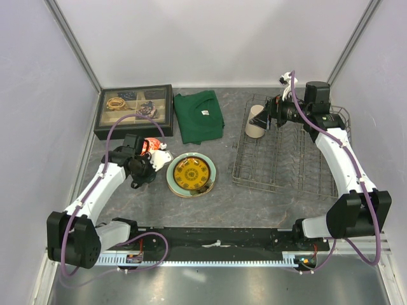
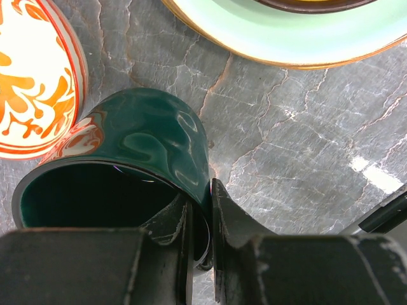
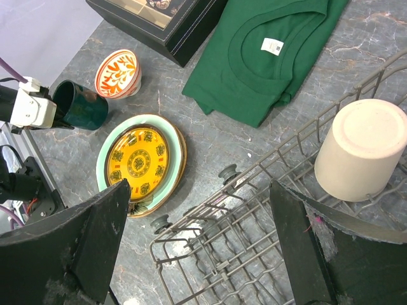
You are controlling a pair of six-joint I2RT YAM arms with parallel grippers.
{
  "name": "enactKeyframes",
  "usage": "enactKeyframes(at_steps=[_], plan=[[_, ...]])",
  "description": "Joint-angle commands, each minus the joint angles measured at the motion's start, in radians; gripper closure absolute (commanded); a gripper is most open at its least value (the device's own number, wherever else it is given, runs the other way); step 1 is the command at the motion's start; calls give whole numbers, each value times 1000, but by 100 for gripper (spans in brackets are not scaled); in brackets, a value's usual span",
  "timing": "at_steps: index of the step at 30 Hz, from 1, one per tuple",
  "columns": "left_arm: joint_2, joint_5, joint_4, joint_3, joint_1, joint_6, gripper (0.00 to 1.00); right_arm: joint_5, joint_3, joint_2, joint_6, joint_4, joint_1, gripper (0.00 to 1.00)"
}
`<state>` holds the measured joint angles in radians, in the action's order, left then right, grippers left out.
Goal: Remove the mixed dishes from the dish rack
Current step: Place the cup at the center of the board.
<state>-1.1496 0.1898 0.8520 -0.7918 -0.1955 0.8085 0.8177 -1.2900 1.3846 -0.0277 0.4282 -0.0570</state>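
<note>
Low in the left-wrist view, the left gripper is clamped on the rim of the dark green handled mug. The mug is upright, out on the table beside the red-and-white patterned bowl. Mid-frame overhead, the small yellow patterned plate sits on the pale green floral plate, both unloaded. Upper right, only the beige tumbler is left in the dish rack, with the right gripper spread wide beside it.

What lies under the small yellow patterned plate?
The pale green floral plate, its rim showing around it. A cream plate's edge peeks out beneath that. The small yellow patterned plate covers their centres.
</note>
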Motion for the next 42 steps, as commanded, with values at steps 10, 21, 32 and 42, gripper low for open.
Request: enactKeyframes(at_steps=[10, 21, 32, 42], plan=[[-18, 40, -27, 6, -2, 83, 98, 20, 0, 1, 46, -3, -6, 2], [-55, 34, -24, 3, -5, 90, 98, 18, 0, 4, 54, 1, -4, 2], [-75, 20, -8, -1, -19, 89, 96, 17, 1, 8, 58, 4, -7, 2], [-67, -3, 4, 5, -32, 90, 90, 12, 4, 7, 60, 3, -6, 2]])
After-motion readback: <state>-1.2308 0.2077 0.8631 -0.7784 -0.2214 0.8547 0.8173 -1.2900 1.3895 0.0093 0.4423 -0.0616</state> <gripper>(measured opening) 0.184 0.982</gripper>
